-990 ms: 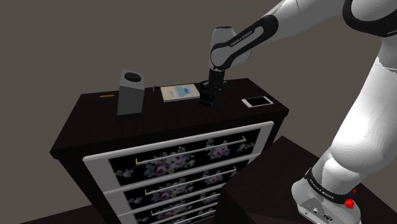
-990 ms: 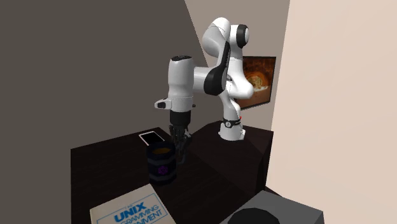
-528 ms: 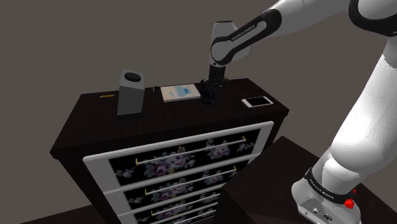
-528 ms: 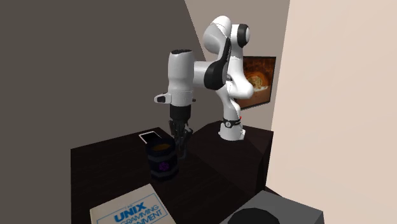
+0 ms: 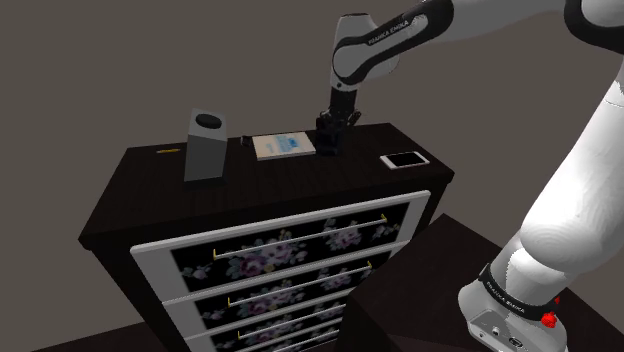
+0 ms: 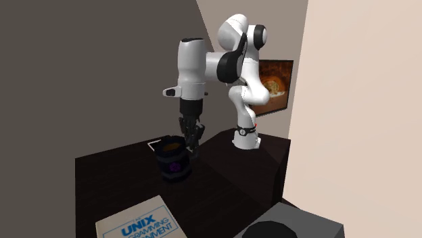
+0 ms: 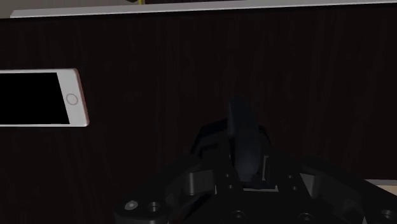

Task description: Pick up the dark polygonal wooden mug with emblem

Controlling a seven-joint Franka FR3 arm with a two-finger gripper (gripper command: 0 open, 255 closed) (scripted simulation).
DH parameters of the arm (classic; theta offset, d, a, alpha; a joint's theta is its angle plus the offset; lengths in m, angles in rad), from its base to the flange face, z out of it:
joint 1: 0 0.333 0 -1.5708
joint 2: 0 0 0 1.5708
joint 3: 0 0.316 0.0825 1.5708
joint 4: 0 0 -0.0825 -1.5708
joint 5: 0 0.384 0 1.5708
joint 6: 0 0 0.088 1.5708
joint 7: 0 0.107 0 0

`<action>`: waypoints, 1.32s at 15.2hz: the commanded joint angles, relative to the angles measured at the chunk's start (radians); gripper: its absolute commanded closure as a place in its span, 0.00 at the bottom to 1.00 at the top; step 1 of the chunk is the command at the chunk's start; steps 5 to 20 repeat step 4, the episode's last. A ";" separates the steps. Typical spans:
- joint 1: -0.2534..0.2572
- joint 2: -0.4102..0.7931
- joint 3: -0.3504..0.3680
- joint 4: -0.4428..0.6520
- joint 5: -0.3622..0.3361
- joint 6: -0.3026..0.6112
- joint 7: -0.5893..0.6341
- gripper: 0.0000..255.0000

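Near the phone (image 5: 405, 159), fingers (image 6: 194, 138) pinch the mug (image 6: 172, 162) by its handle. Mug upright over the dresser (image 5: 300, 182); can't tell if touching.

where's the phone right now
The phone lies flat on top of the dresser, near its end at the shoulder view's right and close to the front edge, a little to the right of the mug.
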 commanded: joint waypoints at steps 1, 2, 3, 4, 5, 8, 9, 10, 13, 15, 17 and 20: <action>0.000 -0.009 0.000 0.018 0.002 -0.026 -0.002 1.00; 0.000 -0.014 0.000 0.026 0.003 -0.039 -0.003 1.00; 0.000 -0.015 0.000 0.027 0.003 -0.041 -0.003 1.00; 0.000 -0.015 0.000 0.027 0.003 -0.041 -0.003 1.00; 0.000 -0.015 0.000 0.027 0.003 -0.041 -0.003 1.00; 0.000 -0.015 0.000 0.027 0.003 -0.041 -0.003 1.00; 0.000 -0.015 0.000 0.027 0.003 -0.041 -0.003 1.00; 0.000 -0.015 0.000 0.027 0.003 -0.041 -0.003 1.00; 0.000 -0.015 0.000 0.027 0.003 -0.041 -0.003 1.00; 0.000 -0.015 0.000 0.027 0.003 -0.041 -0.003 1.00; 0.000 -0.015 0.000 0.027 0.003 -0.041 -0.003 1.00; 0.000 -0.015 0.000 0.027 0.003 -0.041 -0.003 1.00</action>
